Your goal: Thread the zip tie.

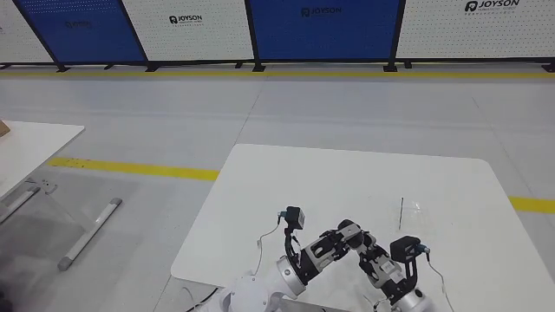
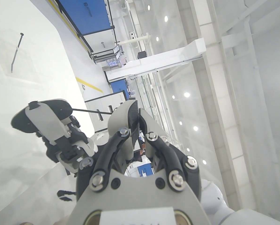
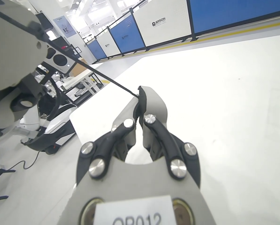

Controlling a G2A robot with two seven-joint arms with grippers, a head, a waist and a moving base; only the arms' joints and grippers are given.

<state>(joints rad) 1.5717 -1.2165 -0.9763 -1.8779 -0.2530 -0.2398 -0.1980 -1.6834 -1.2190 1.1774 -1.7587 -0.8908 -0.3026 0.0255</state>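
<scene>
A black zip tie (image 3: 102, 74) is stretched in the air between my two grippers, well above the near edge of the white table (image 1: 347, 182). My right gripper (image 3: 140, 94) is shut on one end of the strap. My left gripper (image 2: 138, 111) is shut on the other end, with the strap (image 2: 90, 111) running straight across to the right gripper (image 2: 65, 110). From the top view both arms meet close together near the table's front edge, the grippers around the zip tie (image 1: 351, 236).
A second black zip tie (image 1: 401, 211) lies flat on the table farther out, beside a faint clear wrapper (image 1: 421, 212); it is also in the left wrist view (image 2: 16, 52). Another white table (image 1: 35, 147) stands at the left, across open floor.
</scene>
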